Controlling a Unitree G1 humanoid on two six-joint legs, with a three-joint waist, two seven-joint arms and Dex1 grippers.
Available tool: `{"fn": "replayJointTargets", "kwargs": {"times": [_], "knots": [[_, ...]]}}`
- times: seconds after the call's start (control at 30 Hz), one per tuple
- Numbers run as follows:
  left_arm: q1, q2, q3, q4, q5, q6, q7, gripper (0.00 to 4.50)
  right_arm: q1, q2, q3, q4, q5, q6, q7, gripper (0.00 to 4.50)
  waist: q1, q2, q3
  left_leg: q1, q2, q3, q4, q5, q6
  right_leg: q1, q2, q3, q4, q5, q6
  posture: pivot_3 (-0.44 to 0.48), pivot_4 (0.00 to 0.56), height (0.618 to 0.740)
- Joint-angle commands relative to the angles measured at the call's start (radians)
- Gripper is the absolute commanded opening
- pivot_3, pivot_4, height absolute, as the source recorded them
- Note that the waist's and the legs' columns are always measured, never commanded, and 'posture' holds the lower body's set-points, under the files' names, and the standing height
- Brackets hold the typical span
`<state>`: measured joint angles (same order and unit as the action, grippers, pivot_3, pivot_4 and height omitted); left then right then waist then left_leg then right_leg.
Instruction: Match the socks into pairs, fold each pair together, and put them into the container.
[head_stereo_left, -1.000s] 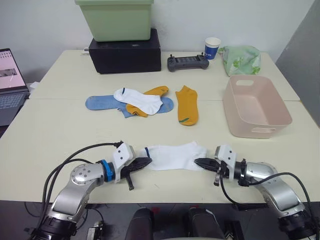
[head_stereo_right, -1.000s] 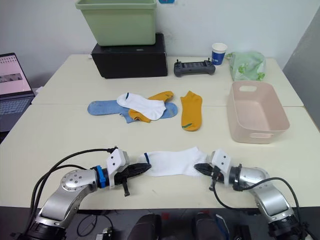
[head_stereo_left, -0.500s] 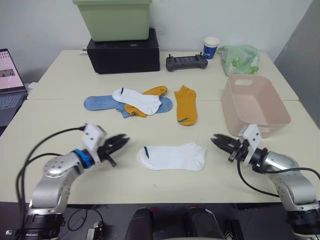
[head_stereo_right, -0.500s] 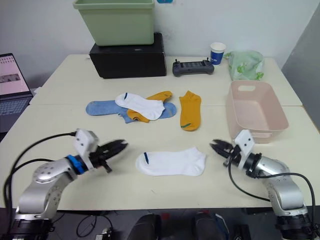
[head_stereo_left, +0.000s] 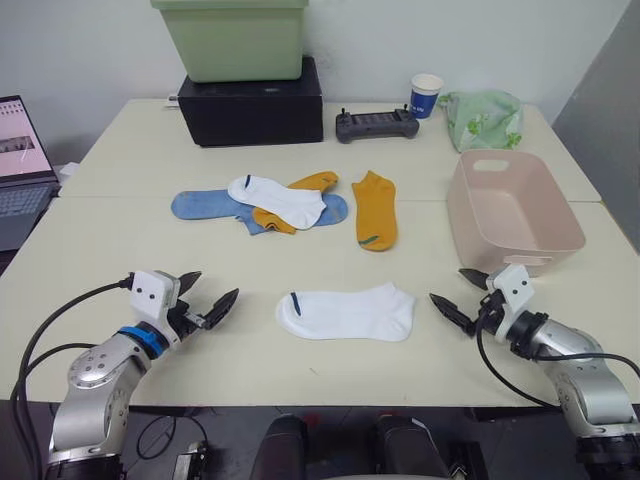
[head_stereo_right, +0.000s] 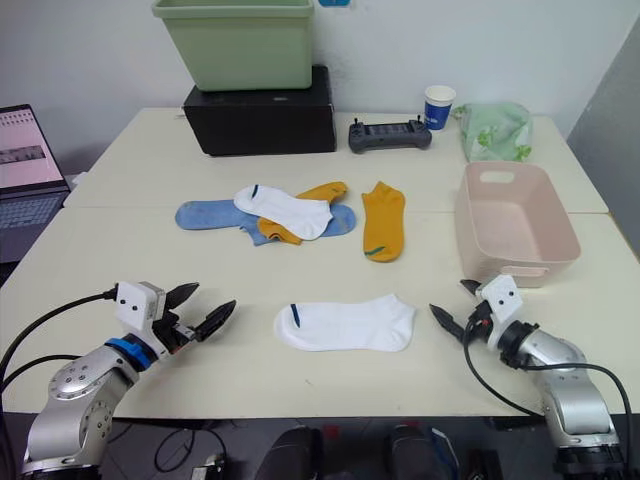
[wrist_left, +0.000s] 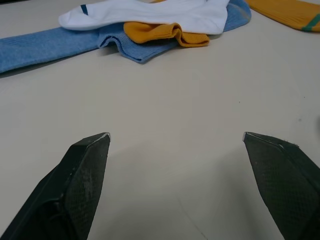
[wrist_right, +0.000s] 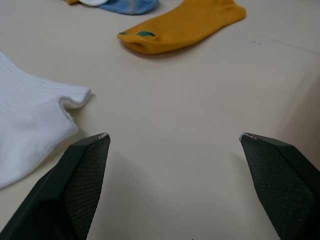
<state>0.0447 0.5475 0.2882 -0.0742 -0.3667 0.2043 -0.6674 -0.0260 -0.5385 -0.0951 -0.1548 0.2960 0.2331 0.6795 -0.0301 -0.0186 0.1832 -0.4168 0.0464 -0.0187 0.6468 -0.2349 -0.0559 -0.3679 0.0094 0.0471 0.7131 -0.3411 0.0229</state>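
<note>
A white sock (head_stereo_left: 345, 312) lies flat on the table's near middle, held by nothing. My left gripper (head_stereo_left: 207, 292) is open to the sock's left, and my right gripper (head_stereo_left: 455, 290) is open to its right, both apart from it. Further back lies a pile: a blue sock (head_stereo_left: 200, 205), a second white sock (head_stereo_left: 275, 198) on top and a mustard-orange sock (head_stereo_left: 315, 182) between them. Another mustard-orange sock (head_stereo_left: 375, 210) with a green mark lies alone beside the pile. The pale pink container (head_stereo_left: 515, 215) stands empty at the right. The right wrist view shows the white sock's edge (wrist_right: 30, 135).
At the table's back stand a green bin (head_stereo_left: 232, 40) on a black box (head_stereo_left: 250, 105), a controller (head_stereo_left: 376, 124), a paper cup (head_stereo_left: 425, 96) and a green bag (head_stereo_left: 482, 118). A laptop (head_stereo_left: 20, 170) sits at the far left.
Both grippers were shut at the ends of the near white sock; they have opened and drawn away outward. The sock now lies flat and free.
</note>
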Motion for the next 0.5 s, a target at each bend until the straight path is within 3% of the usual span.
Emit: {"fn": "replayJointTargets", "kwargs": {"times": [0.03, 0.23, 0.37, 0.5], "knots": [[-0.03, 0.007, -0.014, -0.027, 0.014, -0.033, -0.006, 4.45, -0.034, 0.011, 0.001, -0.04, 0.016, -0.001, 0.0, 4.5, 0.0, 0.0, 0.0, 0.0, 0.0, 0.0, 0.0, 0.0, 0.0, 0.0, 0.0, 0.0, 0.0, 0.0, 0.0, 0.0, 0.15, 0.74], [-0.236, 0.016, -0.109, 0.057, 0.075, -0.053, -0.024, 4.45, -0.149, 0.063, 0.054, -0.162, 0.07, 0.136, -0.028, 4.5, 0.001, 0.0, 0.0, 0.0, 0.0, -0.001, 0.0, 0.0, -0.001, 0.0, 0.003, 0.0, 0.001, 0.0, 0.0, 0.0, 0.15, 0.74], [-0.441, 0.014, -0.218, 0.22, 0.182, -0.098, -0.039, 4.45, -0.225, 0.063, 0.115, -0.192, 0.061, 0.215, -0.025, 4.5, 0.004, 0.0, 0.0, -0.001, -0.001, -0.001, 0.0, 0.0, -0.001, 0.0, 0.004, -0.002, 0.0, 0.0, 0.0, 0.0, 0.15, 0.74], [-0.635, -0.052, -0.289, 0.466, 0.277, -0.177, 0.022, 4.45, -0.289, 0.115, 0.143, -0.182, 0.051, 0.249, -0.072, 4.5, 0.004, 0.0, 0.0, -0.002, -0.002, 0.0, 0.001, 0.0, -0.001, -0.001, 0.004, -0.002, 0.0, 0.0, 0.0, 0.0, 0.15, 0.74]]}}
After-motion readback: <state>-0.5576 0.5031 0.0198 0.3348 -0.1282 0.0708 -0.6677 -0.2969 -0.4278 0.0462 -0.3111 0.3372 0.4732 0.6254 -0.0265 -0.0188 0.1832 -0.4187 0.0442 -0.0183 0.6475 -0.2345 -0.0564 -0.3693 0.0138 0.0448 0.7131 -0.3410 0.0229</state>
